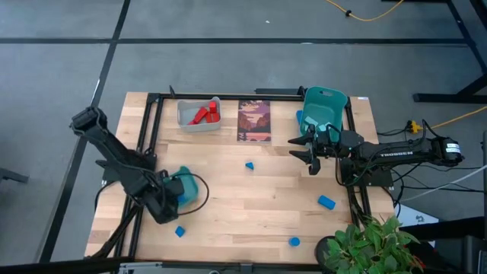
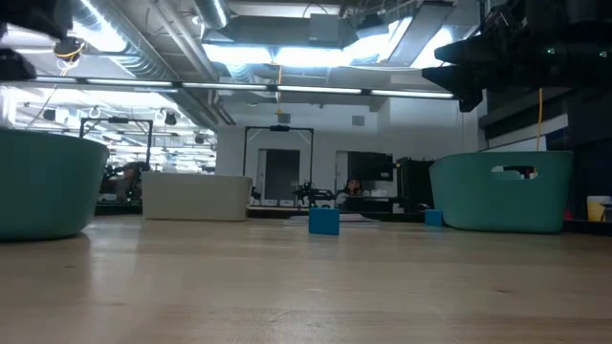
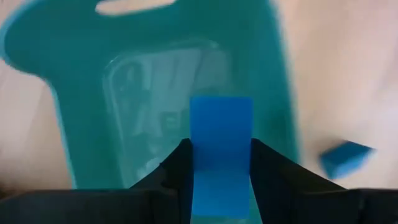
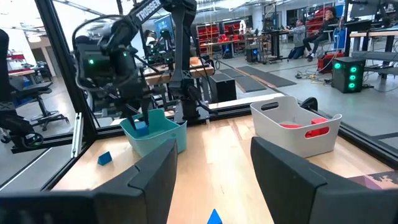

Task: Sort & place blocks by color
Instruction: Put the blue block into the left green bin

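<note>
- Closest to the left wrist camera, a blue block (image 3: 221, 155) stands pinched between the left gripper's (image 3: 221, 186) two dark fingers, hanging over the open mouth of a teal bin (image 3: 81, 112).
- From above, that left gripper (image 1: 169, 194) and its teal bin (image 1: 194, 186) sit toward 8 o'clock on the bench (image 1: 228, 205).
- Loose blue blocks lie about the bench: one near the centre (image 1: 249, 164), one at about 4 o'clock (image 1: 326, 202), one near 5 o'clock at the front edge (image 1: 294, 241), and one at 7 o'clock just beside the left arm (image 1: 179, 230).
- Red blocks (image 1: 205, 114) rest inside the grey bin (image 1: 199, 122) at 11 o'clock.
- Next to it, at 12 o'clock, lies a dark picture card (image 1: 254, 120).
- At 2 o'clock a second teal bin (image 1: 323, 106) stands.
- Hovering just beside it, the right gripper (image 1: 312, 156) has its fingers spread apart with nothing between them.
</note>
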Controlling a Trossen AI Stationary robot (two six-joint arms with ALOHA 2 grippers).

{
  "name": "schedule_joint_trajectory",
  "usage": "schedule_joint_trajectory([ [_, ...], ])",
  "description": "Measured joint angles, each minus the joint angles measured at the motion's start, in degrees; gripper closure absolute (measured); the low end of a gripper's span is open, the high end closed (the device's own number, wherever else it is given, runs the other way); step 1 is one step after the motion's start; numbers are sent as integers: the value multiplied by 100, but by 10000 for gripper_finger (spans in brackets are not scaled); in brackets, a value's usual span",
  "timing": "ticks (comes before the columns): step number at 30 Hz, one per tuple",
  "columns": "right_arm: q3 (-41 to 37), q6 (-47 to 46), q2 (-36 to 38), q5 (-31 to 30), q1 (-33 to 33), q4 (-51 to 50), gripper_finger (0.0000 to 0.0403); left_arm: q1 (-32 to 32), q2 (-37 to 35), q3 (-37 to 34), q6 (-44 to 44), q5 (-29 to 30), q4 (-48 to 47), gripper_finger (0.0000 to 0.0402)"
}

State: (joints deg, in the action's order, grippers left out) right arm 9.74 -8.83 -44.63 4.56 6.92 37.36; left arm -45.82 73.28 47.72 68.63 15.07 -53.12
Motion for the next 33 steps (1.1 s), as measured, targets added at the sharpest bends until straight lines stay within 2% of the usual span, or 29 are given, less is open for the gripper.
schedule_joint_trajectory([
  [9, 0, 12, 1, 0, 0, -2, 194, 174, 187, -561, 416, 28, 169, 286],
  [18, 0, 15, 1, 0, -1, -80, 194, 494, 187, -616, 434, -151, 176, 285],
  [26, 0, 28, 1, 0, 0, -304, 194, 586, 187, -616, 259, -223, 173, 265],
  [33, 0, 31, 1, 0, 0, -302, 194, 586, 185, -616, 480, -343, 152, 242],
])
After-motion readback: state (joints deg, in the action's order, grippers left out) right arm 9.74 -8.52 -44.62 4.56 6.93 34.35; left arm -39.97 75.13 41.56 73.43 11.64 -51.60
